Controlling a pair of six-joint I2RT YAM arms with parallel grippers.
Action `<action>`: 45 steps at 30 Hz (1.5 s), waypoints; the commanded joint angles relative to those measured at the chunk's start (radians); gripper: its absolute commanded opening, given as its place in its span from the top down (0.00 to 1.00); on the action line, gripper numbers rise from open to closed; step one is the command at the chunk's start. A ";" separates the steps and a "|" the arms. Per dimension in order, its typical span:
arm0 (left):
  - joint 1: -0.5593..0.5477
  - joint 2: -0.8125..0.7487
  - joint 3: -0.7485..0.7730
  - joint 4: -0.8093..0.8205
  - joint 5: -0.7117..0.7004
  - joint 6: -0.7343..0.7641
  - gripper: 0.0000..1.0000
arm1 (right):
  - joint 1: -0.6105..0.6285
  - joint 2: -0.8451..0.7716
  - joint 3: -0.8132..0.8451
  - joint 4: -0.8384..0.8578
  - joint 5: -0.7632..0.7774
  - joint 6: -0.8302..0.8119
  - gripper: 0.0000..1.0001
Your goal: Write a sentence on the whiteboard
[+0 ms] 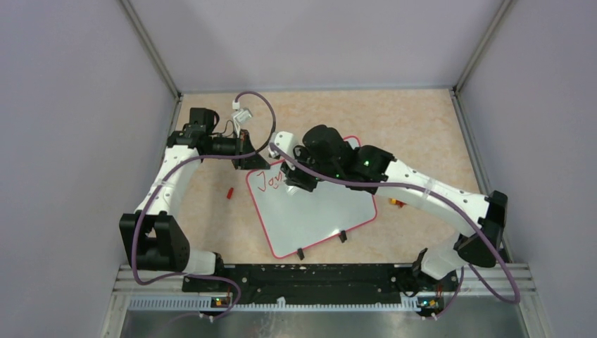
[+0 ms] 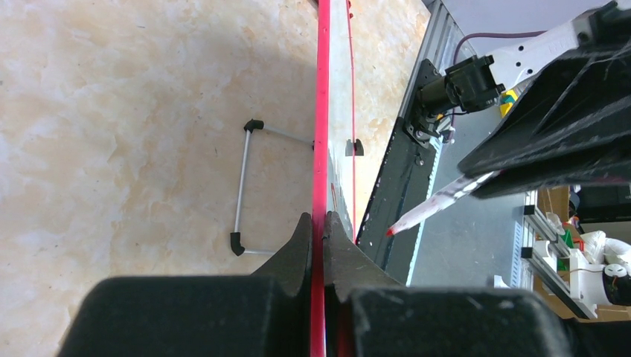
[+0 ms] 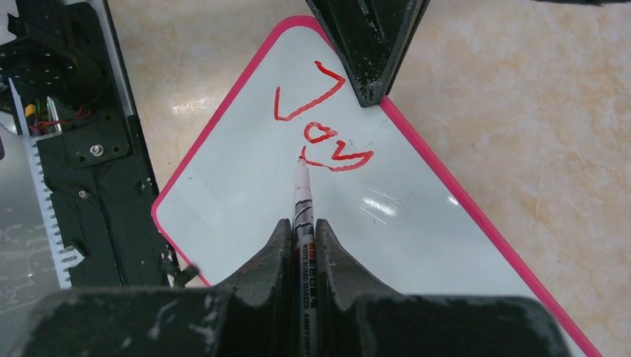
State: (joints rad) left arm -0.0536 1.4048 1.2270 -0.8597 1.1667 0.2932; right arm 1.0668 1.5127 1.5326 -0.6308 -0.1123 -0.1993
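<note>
Sitting askew on the beige surface (image 1: 415, 127), the whiteboard (image 1: 317, 211) is held at its far corner by the left pincer (image 2: 318, 223), closed on the red-pink frame; a red marker (image 3: 302, 193) is clamped in the right pincer (image 3: 301, 227), its tip set at the sentence (image 3: 324, 126), where only "Joy" is written; a small red thing (image 1: 229, 191), possibly a cap, is seen just left of the board.
</note>
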 commanded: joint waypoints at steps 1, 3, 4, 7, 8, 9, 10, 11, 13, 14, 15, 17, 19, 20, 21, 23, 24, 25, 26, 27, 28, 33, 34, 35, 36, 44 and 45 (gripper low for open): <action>-0.016 -0.015 -0.001 -0.026 -0.024 0.003 1.00 | -0.032 -0.088 -0.041 0.003 -0.024 -0.010 1.00; -0.015 -0.017 -0.002 -0.027 -0.025 0.006 1.00 | -0.051 -0.104 -0.070 0.009 -0.027 -0.011 1.00; -0.016 -0.018 -0.003 -0.025 -0.025 0.007 1.00 | -0.062 -0.111 -0.081 0.014 -0.030 -0.010 1.00; -0.015 -0.018 -0.005 -0.025 -0.024 0.008 1.00 | -0.099 -0.124 -0.097 0.020 -0.052 -0.002 1.00; -0.016 -0.018 -0.004 -0.025 -0.024 0.009 1.00 | -0.111 -0.128 -0.099 0.022 -0.071 0.004 1.00; -0.015 -0.019 -0.005 -0.025 -0.024 0.009 1.00 | -0.124 -0.132 -0.100 0.023 -0.099 0.015 1.00; -0.016 -0.018 -0.005 -0.024 -0.023 0.010 1.00 | -0.139 -0.133 -0.099 0.026 -0.140 0.030 1.00; -0.016 -0.017 -0.005 -0.026 -0.022 0.011 1.00 | -0.150 -0.136 -0.100 0.027 -0.170 0.041 1.00; -0.016 -0.018 -0.005 -0.025 -0.021 0.011 1.00 | -0.156 -0.141 -0.102 0.032 -0.181 0.046 1.00; -0.016 -0.017 -0.005 -0.026 -0.022 0.011 1.00 | -0.158 -0.140 -0.104 0.035 -0.175 0.045 1.00; -0.016 -0.017 -0.005 -0.024 -0.022 0.011 1.00 | -0.158 -0.140 -0.105 0.038 -0.171 0.044 1.00; -0.015 -0.018 -0.005 -0.025 -0.022 0.011 1.00 | -0.159 -0.139 -0.104 0.044 -0.170 0.046 1.00; -0.016 -0.016 -0.003 -0.025 -0.020 0.010 1.00 | -0.158 -0.135 -0.097 0.048 -0.168 0.049 1.00; -0.016 -0.015 -0.003 -0.025 -0.020 0.009 1.00 | -0.158 -0.132 -0.095 0.051 -0.162 0.050 1.00; -0.016 -0.014 -0.002 -0.025 -0.019 0.009 1.00 | -0.157 -0.126 -0.090 0.053 -0.160 0.051 1.00; -0.015 -0.012 -0.002 -0.025 -0.018 0.009 1.00 | -0.157 -0.119 -0.085 0.057 -0.159 0.056 1.00; -0.016 -0.012 -0.001 -0.024 -0.016 0.009 1.00 | -0.156 -0.114 -0.083 0.058 -0.158 0.057 1.00; -0.015 -0.011 0.000 -0.025 -0.016 0.009 1.00 | -0.154 -0.111 -0.082 0.060 -0.151 0.058 1.00; -0.016 -0.011 0.000 -0.025 -0.016 0.009 1.00 | -0.151 -0.107 -0.080 0.057 -0.139 0.057 1.00; -0.016 -0.011 -0.001 -0.025 -0.016 0.009 1.00 | -0.145 -0.104 -0.080 0.058 -0.123 0.055 1.00; -0.016 -0.011 -0.002 -0.025 -0.017 0.010 1.00 | -0.140 -0.100 -0.080 0.060 -0.113 0.051 1.00; -0.017 -0.012 -0.002 -0.025 -0.015 0.008 1.00 | -0.120 -0.080 -0.076 0.081 -0.063 0.049 1.00; -0.016 -0.012 -0.002 -0.024 -0.016 0.008 1.00 | -0.120 -0.076 -0.074 0.084 -0.062 0.054 1.00; -0.015 -0.012 -0.002 -0.024 -0.016 0.007 1.00 | -0.119 -0.074 -0.069 0.088 -0.061 0.056 1.00; -0.015 -0.012 -0.001 -0.025 -0.016 0.007 1.00 | -0.120 -0.071 -0.064 0.092 -0.062 0.059 1.00; -0.016 -0.012 -0.004 -0.023 -0.017 0.007 1.00 | -0.121 -0.048 -0.050 0.114 -0.039 0.059 1.00; -0.015 -0.012 -0.003 -0.024 -0.017 0.007 1.00 | -0.120 -0.043 -0.050 0.115 -0.035 0.058 1.00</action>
State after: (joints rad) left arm -0.0536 1.4048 1.2270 -0.8600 1.1702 0.2932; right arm 0.9405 1.4548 1.4288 -0.5640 -0.1757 -0.1520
